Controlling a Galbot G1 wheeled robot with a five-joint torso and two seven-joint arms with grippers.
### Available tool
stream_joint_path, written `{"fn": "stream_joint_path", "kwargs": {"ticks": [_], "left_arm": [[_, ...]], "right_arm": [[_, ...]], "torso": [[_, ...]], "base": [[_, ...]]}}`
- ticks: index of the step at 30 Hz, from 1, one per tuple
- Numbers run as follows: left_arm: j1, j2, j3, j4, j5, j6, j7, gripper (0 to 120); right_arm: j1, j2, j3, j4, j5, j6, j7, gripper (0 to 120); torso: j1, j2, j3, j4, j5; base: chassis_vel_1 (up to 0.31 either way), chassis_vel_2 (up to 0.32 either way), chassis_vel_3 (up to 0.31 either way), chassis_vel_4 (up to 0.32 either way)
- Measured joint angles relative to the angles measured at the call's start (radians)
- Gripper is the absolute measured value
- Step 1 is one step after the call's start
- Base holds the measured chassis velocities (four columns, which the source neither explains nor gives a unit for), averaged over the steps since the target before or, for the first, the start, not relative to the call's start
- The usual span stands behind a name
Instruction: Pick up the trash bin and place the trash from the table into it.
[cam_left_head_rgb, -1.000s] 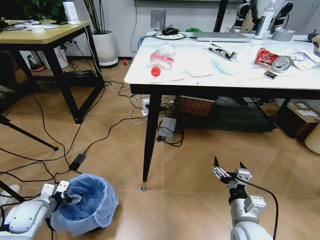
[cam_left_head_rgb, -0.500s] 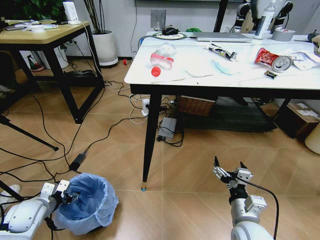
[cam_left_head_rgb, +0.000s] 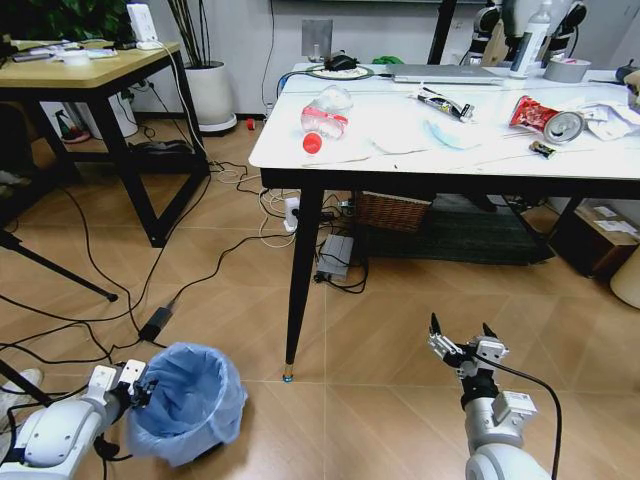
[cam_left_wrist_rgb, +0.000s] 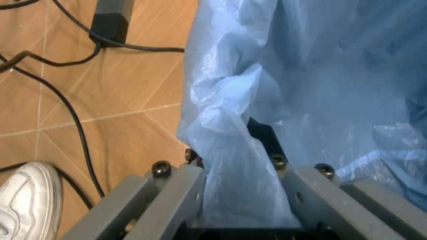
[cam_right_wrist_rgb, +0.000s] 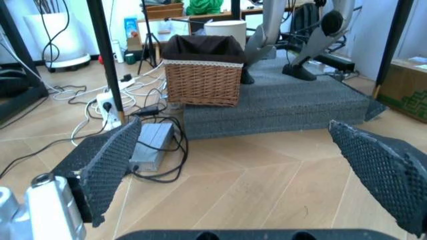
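Your left hand (cam_left_head_rgb: 135, 385) is low at the left, clenched on the rim of the trash bin (cam_left_head_rgb: 190, 400). In the left wrist view its two grey fingers (cam_left_wrist_rgb: 175, 192) pinch a fold of the light-blue bag liner (cam_left_wrist_rgb: 233, 165) where it drapes over the rim. The bin leans toward the right in the head view; whether its base is off the wooden floor (cam_left_head_rgb: 380, 330) you cannot tell from here.

Your right hand (cam_left_head_rgb: 462, 345) hangs low at the right, above the floor and well apart from the bin, its jaws spread wide and grasping nothing. The right wrist view shows its two black meshed pads (cam_right_wrist_rgb: 110, 160) far apart, with a wicker basket (cam_right_wrist_rgb: 203, 75) and a grey power brick (cam_right_wrist_rgb: 152, 142) beyond them under the table.

The trash lies on the white tabletop (cam_left_head_rgb: 400, 140): a crushed clear bottle with a red label (cam_left_head_rgb: 326, 110), a red cap (cam_left_head_rgb: 312, 143) on its neck, a dark snack wrapper (cam_left_head_rgb: 443, 102), a crushed red can with a silver end (cam_left_head_rgb: 563, 126), and crumpled white paper (cam_left_head_rgb: 612, 118) at the far right. A laptop (cam_left_head_rgb: 445, 73) sits at the back edge.

The labels and wrappers carry print, but no writing on them can be read.
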Motion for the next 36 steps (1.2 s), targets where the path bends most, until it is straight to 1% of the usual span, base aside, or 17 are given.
{"fn": "stream_joint_path", "kwargs": {"ticks": [3,7,8,12,13,16,17,19,20,23,26,27,29,32,33,34,36], "left_arm": [[0.006,-0.009,0.006,-0.022,-0.013,0.005,-0.032,3],[0.024,-0.023,0.005,-0.099,-0.067,0.024,-0.090,3],[0.024,-0.023,0.005,-0.099,-0.067,0.024,-0.090,3],[0.052,-0.027,-0.019,-0.197,-0.161,0.052,-0.157,2],[0.052,-0.027,-0.019,-0.197,-0.161,0.052,-0.157,2],[0.075,-0.026,-0.039,-0.267,-0.221,0.069,-0.195,2],[0.081,-0.025,-0.042,-0.289,-0.238,0.075,-0.205,2],[0.091,-0.021,-0.044,-0.333,-0.271,0.084,-0.233,2],[0.091,-0.021,-0.044,-0.333,-0.271,0.084,-0.233,2],[0.105,-0.010,-0.034,-0.403,-0.337,0.088,-0.285,2],[0.119,0.013,-0.008,-0.481,-0.381,0.088,-0.336,2],[0.119,0.013,-0.008,-0.481,-0.381,0.088,-0.336,2],[0.130,0.041,0.042,-0.567,-0.416,0.088,-0.385,2],[0.129,0.064,0.137,-0.635,-0.443,0.088,-0.474,2],[0.127,0.068,0.161,-0.647,-0.449,0.088,-0.494,2],[0.127,0.068,0.161,-0.647,-0.449,0.088,-0.494,2],[0.123,0.076,0.218,-0.672,-0.464,0.088,-0.547,2]], "right_arm": [[-0.005,-0.001,0.001,0.009,0.000,0.000,0.000,100],[-0.014,-0.007,0.004,0.029,-0.012,-0.002,0.000,100],[-0.014,-0.007,0.004,0.029,-0.012,-0.002,0.000,100],[-0.025,-0.021,0.011,0.065,-0.033,-0.017,-0.003,100],[-0.025,-0.021,0.011,0.065,-0.033,-0.017,-0.003,100],[-0.023,-0.033,0.018,0.085,-0.033,-0.035,-0.003,100],[-0.022,-0.035,0.019,0.091,-0.033,-0.041,-0.003,100],[-0.020,-0.035,0.019,0.100,-0.033,-0.050,-0.003,100],[-0.020,-0.035,0.019,0.100,-0.033,-0.050,-0.003,100],[-0.019,-0.033,0.016,0.105,-0.036,-0.055,-0.004,100],[-0.019,-0.028,0.014,0.106,-0.042,-0.056,-0.005,100],[-0.019,-0.028,0.014,0.106,-0.042,-0.056,-0.005,100],[-0.022,-0.022,0.014,0.107,-0.046,-0.056,-0.006,100],[-0.025,-0.021,0.014,0.108,-0.049,-0.056,-0.006,100],[-0.026,-0.021,0.015,0.109,-0.050,-0.056,-0.006,100],[-0.026,-0.021,0.015,0.109,-0.050,-0.056,-0.006,100],[-0.030,-0.023,0.017,0.110,-0.050,-0.056,-0.006,100]], "torso": [[0.000,0.000,0.000,0.0001,-0.0003],[0.000,0.000,0.000,-0.0001,-0.0011],[0.000,0.000,0.000,-0.0001,-0.0011],[0.000,0.000,0.000,-0.0002,-0.0008],[0.000,0.000,0.000,-0.0002,-0.0008],[0.000,0.000,0.000,0.0001,0.0000],[0.000,0.000,0.000,0.0001,-0.0004],[0.000,0.000,0.000,0.0001,-0.0004],[0.000,0.000,0.000,0.0001,-0.0004],[0.000,0.000,0.000,0.0000,-0.0005],[0.000,0.000,0.000,0.0000,-0.0003],[0.000,0.000,0.000,0.0000,-0.0003],[0.000,0.000,0.000,0.0000,0.0001],[0.000,0.000,0.000,-0.0001,-0.0002],[0.000,0.000,0.000,-0.0001,-0.0002],[0.000,0.000,0.000,-0.0001,-0.0002],[0.000,0.000,0.000,-0.0001,-0.0005]], "base": [[0.000,0.000,0.000,0.000],[0.000,0.000,0.000,0.000],[0.000,0.000,0.000,0.000],[0.000,0.000,0.000,0.000],[0.000,0.000,0.000,0.000],[0.000,0.000,0.000,0.000],[0.000,0.000,0.000,0.000],[0.000,0.000,0.000,0.000],[0.000,0.000,0.000,0.000],[0.000,0.000,0.000,0.000],[0.000,0.000,0.000,0.000],[0.000,0.000,0.000,0.000],[0.000,0.000,0.000,0.000],[0.000,0.000,0.000,0.000],[0.000,0.000,0.000,0.000],[0.000,0.000,0.000,0.000],[0.000,0.000,0.000,0.000]]}}
